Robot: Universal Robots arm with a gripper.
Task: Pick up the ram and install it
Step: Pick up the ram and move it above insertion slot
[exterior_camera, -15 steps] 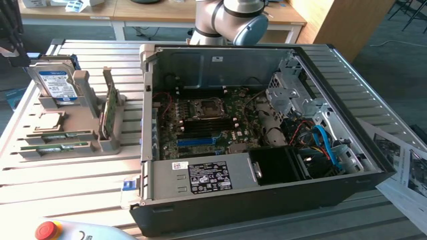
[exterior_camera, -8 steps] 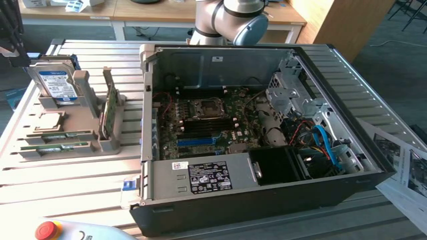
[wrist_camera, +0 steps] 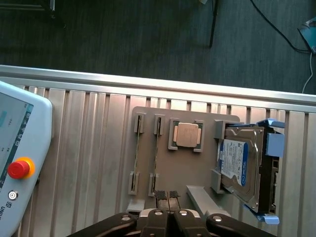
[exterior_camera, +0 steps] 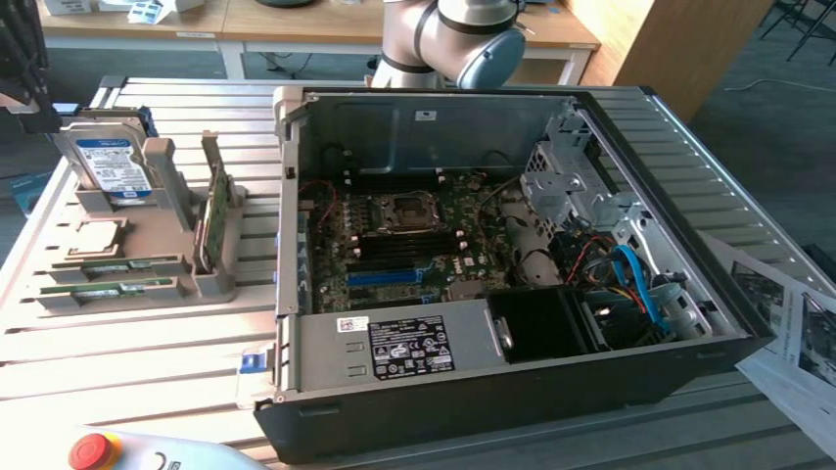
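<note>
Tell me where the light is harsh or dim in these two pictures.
Exterior view: sunlight lies in bright bands across the slatted table, washing it pale, while the open computer case is shadowy inside towards the exterior view's right. Wrist view: the light is even, the processor chip and hard drive look bright but not washed out, and the floor is dark.

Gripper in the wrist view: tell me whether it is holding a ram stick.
No: the gripper is shut on nothing, and two ram sticks stand edge-on in the slots of the grey holder.
</note>
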